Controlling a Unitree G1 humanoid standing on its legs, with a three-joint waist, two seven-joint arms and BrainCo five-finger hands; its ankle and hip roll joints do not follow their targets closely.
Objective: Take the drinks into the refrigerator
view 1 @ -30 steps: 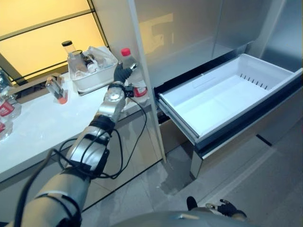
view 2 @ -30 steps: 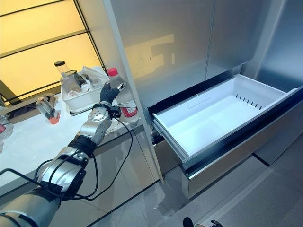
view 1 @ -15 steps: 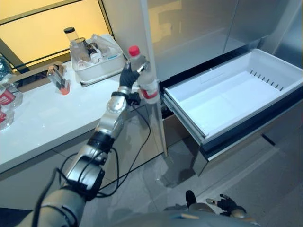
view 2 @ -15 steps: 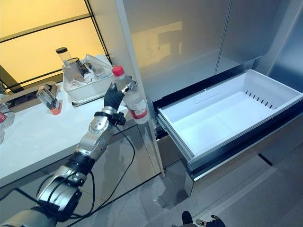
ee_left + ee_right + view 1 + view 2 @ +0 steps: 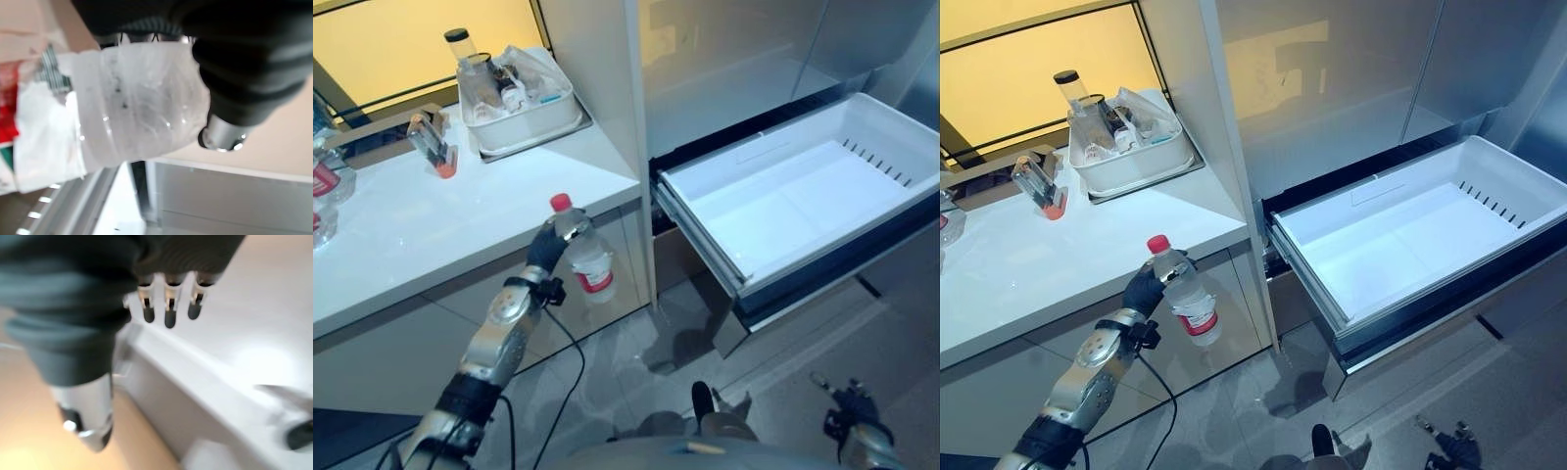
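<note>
In front of counter (image 5: 431, 225), left hand (image 5: 546, 250) around bottle (image 5: 581, 257)

My left robot hand (image 5: 1145, 289) holds the bottle (image 5: 1183, 294) tilted in front of the desk (image 5: 1058, 250), left of the open refrigerator drawer (image 5: 1410, 220). On the desk behind, a tub (image 5: 1131, 157) of containers sits by the refrigerator's side wall; a small jar (image 5: 1038, 186) lies left of it. My right robot hand (image 5: 847, 416) hangs low at right, above the floor.
</note>
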